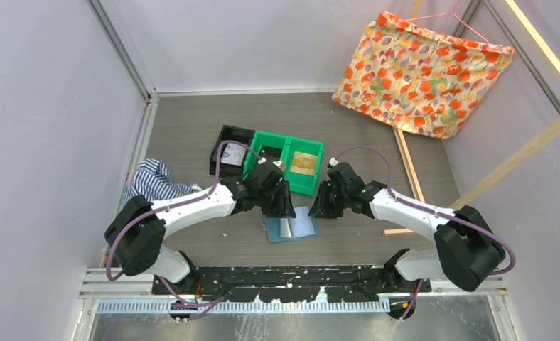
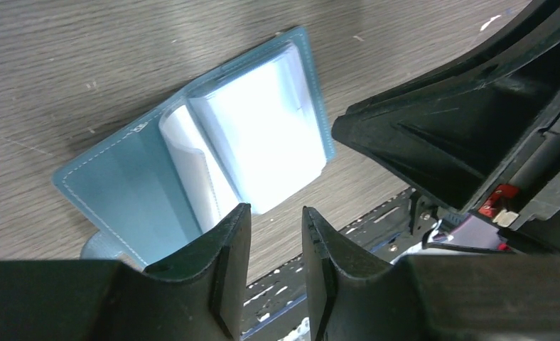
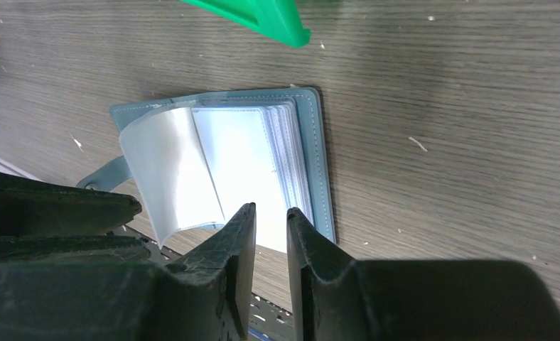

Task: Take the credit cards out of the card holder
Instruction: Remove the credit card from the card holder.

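Observation:
The teal-blue card holder (image 1: 292, 226) lies open on the table between my two grippers. In the left wrist view its teal cover (image 2: 114, 188) is at left, with clear sleeves (image 2: 259, 135) glaring white. In the right wrist view the holder (image 3: 313, 142) shows one sleeve (image 3: 160, 167) curled up and its closing tab (image 3: 106, 174). No credit card can be made out in the glare. My left gripper (image 2: 276, 213) hovers over the holder's far edge, jaws slightly apart and empty. My right gripper (image 3: 270, 211) is the same, with a narrower gap. Both show from above: left gripper (image 1: 277, 204), right gripper (image 1: 324, 206).
Two joined green bins (image 1: 289, 162) and a black tray (image 1: 229, 149) stand just behind the holder; a bin corner (image 3: 263, 18) shows in the right wrist view. A striped cloth (image 1: 153, 181) lies left. A floral cloth (image 1: 423, 71) hangs at back right above wooden sticks (image 1: 408, 170).

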You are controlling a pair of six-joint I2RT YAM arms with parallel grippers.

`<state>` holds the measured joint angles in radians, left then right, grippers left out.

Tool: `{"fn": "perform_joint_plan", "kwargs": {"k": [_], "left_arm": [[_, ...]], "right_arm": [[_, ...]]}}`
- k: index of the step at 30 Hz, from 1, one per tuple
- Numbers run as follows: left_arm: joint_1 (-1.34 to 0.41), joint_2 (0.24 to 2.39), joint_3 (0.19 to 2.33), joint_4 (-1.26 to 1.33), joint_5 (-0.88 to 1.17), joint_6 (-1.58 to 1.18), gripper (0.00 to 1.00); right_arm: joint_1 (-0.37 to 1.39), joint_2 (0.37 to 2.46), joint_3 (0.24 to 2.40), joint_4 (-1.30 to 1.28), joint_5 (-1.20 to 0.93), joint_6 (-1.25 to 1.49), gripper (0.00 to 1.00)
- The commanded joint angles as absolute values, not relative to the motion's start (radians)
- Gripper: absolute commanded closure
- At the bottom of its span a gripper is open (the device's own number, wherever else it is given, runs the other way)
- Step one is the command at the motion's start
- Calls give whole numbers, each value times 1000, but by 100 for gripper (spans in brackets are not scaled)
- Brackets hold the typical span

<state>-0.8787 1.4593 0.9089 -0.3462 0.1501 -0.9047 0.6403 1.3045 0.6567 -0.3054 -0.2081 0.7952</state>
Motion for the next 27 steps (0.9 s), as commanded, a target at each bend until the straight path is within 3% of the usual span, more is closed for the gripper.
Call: {"fn": "perform_joint_plan", "kwargs": {"k": [1,27], "left_arm": [[-866,1442,875,-372,115,-861,66],[-796,1499,752,-320,105,-857,68]], "right_arm": [[642,1331,645,-233,-246,799,72],[644,1437,632,-116,-426,790,72]]}}
